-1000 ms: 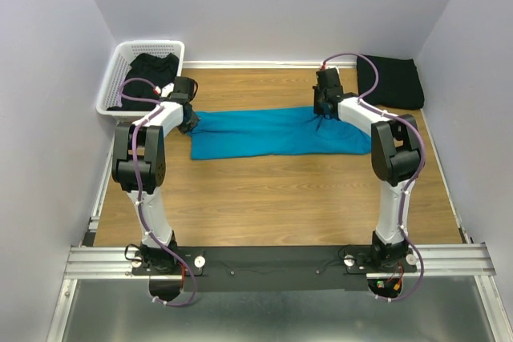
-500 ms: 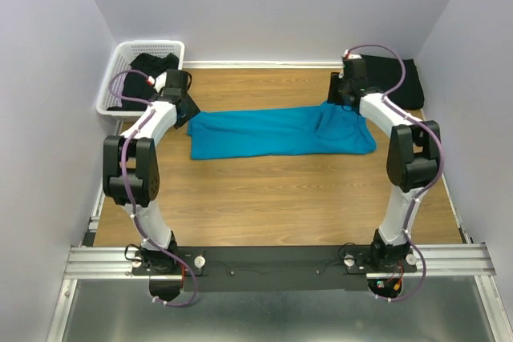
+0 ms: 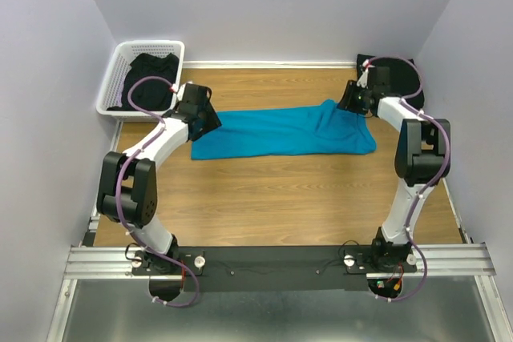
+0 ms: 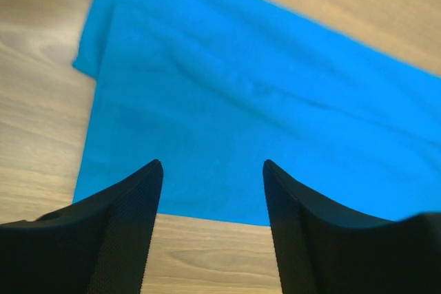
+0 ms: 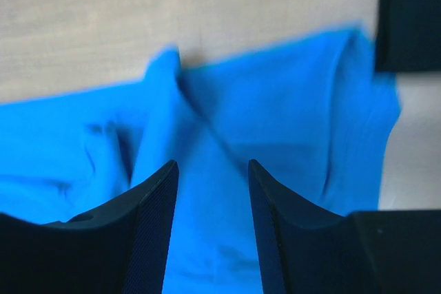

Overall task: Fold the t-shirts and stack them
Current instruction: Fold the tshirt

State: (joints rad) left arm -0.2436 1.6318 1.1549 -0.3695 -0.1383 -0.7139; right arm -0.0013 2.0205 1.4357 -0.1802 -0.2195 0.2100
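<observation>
Between lilac walls (image 3: 280,6), wooden table (image 3: 272,198), teal t-shirt (image 3: 280,132)

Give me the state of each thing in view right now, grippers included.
Teal shirt: flat, folded into a long strip, held by neither gripper.
Black shirt in basket: crumpled, unfolded.
Other black shirt, far right corner: folded flat.
Left gripper: open, over the teal shirt's left end.
Right gripper: open, over its right end.

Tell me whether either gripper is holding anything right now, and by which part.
Nothing is held. The left gripper and right gripper both stand open above the blue t-shirt, with no cloth between the jaws.
</observation>
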